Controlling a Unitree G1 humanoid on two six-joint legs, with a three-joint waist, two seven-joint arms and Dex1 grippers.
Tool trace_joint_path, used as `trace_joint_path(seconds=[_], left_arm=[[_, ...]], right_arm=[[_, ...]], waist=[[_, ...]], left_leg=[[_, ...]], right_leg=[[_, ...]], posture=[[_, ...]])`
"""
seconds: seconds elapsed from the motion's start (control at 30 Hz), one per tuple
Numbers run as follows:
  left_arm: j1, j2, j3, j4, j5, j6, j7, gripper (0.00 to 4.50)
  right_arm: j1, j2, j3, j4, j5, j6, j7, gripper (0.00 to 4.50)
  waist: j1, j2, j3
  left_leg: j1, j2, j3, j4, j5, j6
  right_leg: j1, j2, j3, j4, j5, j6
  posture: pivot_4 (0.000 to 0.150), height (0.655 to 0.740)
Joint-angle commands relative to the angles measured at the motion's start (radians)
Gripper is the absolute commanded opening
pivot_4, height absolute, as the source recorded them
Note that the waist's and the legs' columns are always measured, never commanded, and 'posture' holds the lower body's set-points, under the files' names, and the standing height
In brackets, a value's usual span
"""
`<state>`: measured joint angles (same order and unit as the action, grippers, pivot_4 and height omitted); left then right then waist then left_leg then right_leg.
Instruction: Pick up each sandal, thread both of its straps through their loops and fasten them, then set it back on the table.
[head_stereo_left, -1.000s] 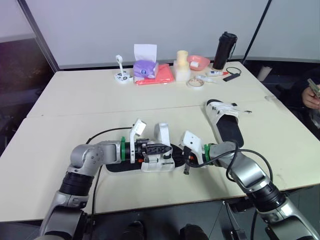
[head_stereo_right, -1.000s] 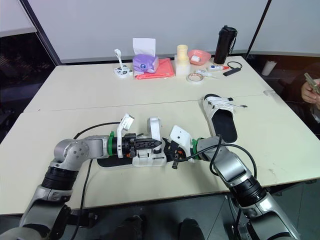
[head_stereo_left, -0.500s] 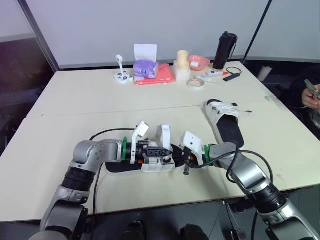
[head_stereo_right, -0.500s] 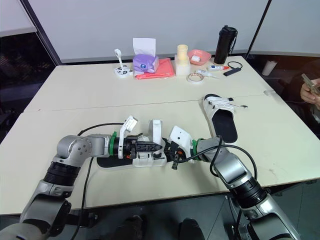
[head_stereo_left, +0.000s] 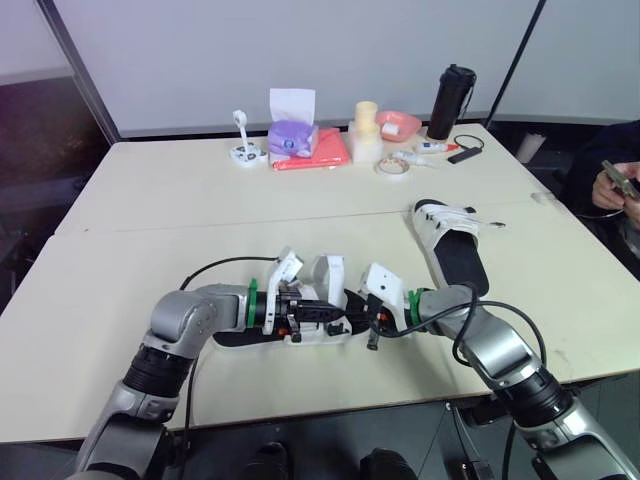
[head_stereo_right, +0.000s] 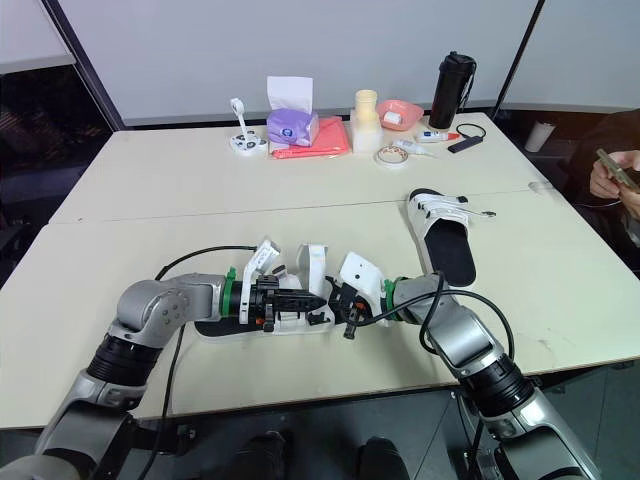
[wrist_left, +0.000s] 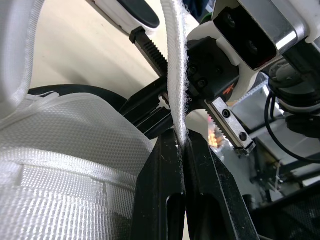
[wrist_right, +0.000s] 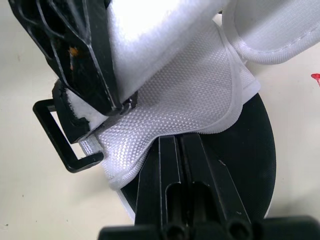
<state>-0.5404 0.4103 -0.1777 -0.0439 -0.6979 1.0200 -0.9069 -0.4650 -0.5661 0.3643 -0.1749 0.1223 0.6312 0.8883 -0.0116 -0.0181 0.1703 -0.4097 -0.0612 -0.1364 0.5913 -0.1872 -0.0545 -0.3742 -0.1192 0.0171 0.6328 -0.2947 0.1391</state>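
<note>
1. Front of the table (head_stereo_left: 150, 230): near sandal (head_stereo_left: 318, 335) flat on its black sole, set between the two grippers.
2. Left gripper (wrist_left: 181, 141) reaching in from the sandal's left, fingers pinched together on a white strap (wrist_left: 175, 75) that rises upright out of them.
3. Right gripper (wrist_right: 177, 142) facing it from the other end, fingers pressed tight on the edge of the white upper (wrist_right: 190, 90), with a black loop (wrist_right: 62, 142) close by.
4. Farther back and to the right: second sandal (head_stereo_left: 455, 255) lying on the table, well apart from both grippers, white straps at its far end.
5. Along the far edge: purple tissue box (head_stereo_left: 292, 137), tape roll (head_stereo_left: 390, 167), pink bowl (head_stereo_left: 400, 123), black bottle (head_stereo_left: 450, 100).
6. Beyond the table's right side: a person's hand (head_stereo_left: 608, 188) holding a phone.
</note>
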Motion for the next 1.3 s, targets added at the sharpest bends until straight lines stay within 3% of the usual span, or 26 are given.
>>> trace_joint_path(seconds=[0.03, 0.23, 0.77, 1.3], left_arm=[[0.037, -0.037, -0.03, -0.014, 0.001, 0.016, 0.018, 0.08], [0.063, -0.054, -0.045, -0.036, 0.016, -0.001, 0.024, 0.08], [0.125, 0.036, -0.201, -0.028, 0.248, -0.272, -0.071, 0.08], [0.199, -0.088, -0.132, -0.005, 0.297, -0.457, 0.026, 0.08]], right_arm=[[0.032, -0.003, 0.034, 0.029, -0.032, 0.024, -0.015, 0.0], [0.033, -0.002, 0.034, 0.027, -0.032, 0.027, -0.016, 0.0], [0.039, -0.006, 0.036, 0.025, -0.035, 0.028, -0.021, 0.0], [0.047, -0.015, 0.034, 0.012, -0.032, 0.038, -0.019, 0.0]], waist=[[0.0, 0.0, 0.0], [0.002, 0.0, -0.001], [0.002, 0.001, -0.006], [0.024, 0.003, -0.012]], left_leg=[[0.0, 0.0, 0.0, 0.0, 0.0, 0.0], [0.0, 0.0, 0.0, 0.0, 0.0, 0.0], [0.0, 0.0, 0.0, 0.0, -0.001, 0.0], [0.002, 0.001, 0.0, 0.001, -0.001, 0.001]], right_leg=[[0.0, 0.0, 0.0, 0.0, 0.0, 0.0], [0.001, 0.0, 0.0, -0.001, 0.0, 0.0], [0.002, 0.0, 0.0, -0.003, -0.002, -0.003], [0.002, -0.001, 0.0, -0.004, -0.002, -0.004]], posture=[[0.15, 0.74], [0.15, 0.74], [0.15, 0.74], [0.15, 0.74]])
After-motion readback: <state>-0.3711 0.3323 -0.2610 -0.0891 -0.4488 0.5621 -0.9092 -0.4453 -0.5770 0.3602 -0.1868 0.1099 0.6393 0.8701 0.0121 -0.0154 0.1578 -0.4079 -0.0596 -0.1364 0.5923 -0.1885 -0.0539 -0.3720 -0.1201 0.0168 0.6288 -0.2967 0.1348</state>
